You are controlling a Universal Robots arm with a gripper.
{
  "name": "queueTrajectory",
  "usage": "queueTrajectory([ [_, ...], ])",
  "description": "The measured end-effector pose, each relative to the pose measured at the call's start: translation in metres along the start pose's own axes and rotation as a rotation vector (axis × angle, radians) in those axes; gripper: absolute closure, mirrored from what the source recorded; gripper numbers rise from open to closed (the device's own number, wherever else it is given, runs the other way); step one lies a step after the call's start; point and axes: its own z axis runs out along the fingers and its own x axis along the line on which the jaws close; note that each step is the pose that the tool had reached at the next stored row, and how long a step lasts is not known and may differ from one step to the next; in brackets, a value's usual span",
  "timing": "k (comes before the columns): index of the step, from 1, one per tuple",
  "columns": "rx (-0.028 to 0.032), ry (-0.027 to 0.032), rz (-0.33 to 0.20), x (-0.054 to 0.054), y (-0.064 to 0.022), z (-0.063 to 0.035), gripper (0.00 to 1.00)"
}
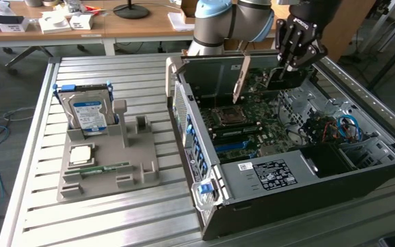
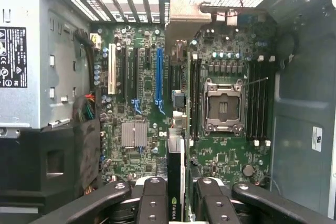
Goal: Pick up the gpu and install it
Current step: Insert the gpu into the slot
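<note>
1. The arm (image 1: 218, 20) comes in from 12 o'clock of the exterior view and turns down at 1 o'clock. The gripper (image 1: 288, 67) points straight down into the open computer case (image 1: 307, 180).
2. The jaws are clamped on the gpu (image 2: 175, 179), with one finger pressed against each flat face near its upper edge.
3. The gpu hangs on edge over the motherboard (image 1: 252, 128), at the end of the case toward 1 o'clock of the exterior view. In the wrist view its thin edge runs just beside the long blue slot (image 2: 158, 77), offset toward the processor socket (image 2: 223, 106). Whether its lower edge touches the board cannot be told.
4. The case walls ring the board on all sides, and the upward side is open. The power supply (image 1: 269, 175) fills the corner at 5 o'clock. Cables (image 1: 345, 128) crowd the bay at 3 o'clock. The board around the socket lies bare.
5. Well apart from the case, at 9 o'clock, a hard drive (image 1: 88, 113) stands upright in a grey holder (image 1: 139, 164). A memory stick (image 1: 105, 169) stands on its long edge in the same holder, which sits on the slatted table (image 1: 115, 221).
</note>
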Motion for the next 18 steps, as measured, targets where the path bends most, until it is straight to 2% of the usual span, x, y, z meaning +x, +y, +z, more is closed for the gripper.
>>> queueTrajectory([
  [4, 0.0049, -0.0001, 0.0, 0.0023, 0.0054, 0.0, 0.74],
  [18, 0.0053, -0.0002, 0.009, 0.0098, 0.0063, 0.0001, 0.74],
])
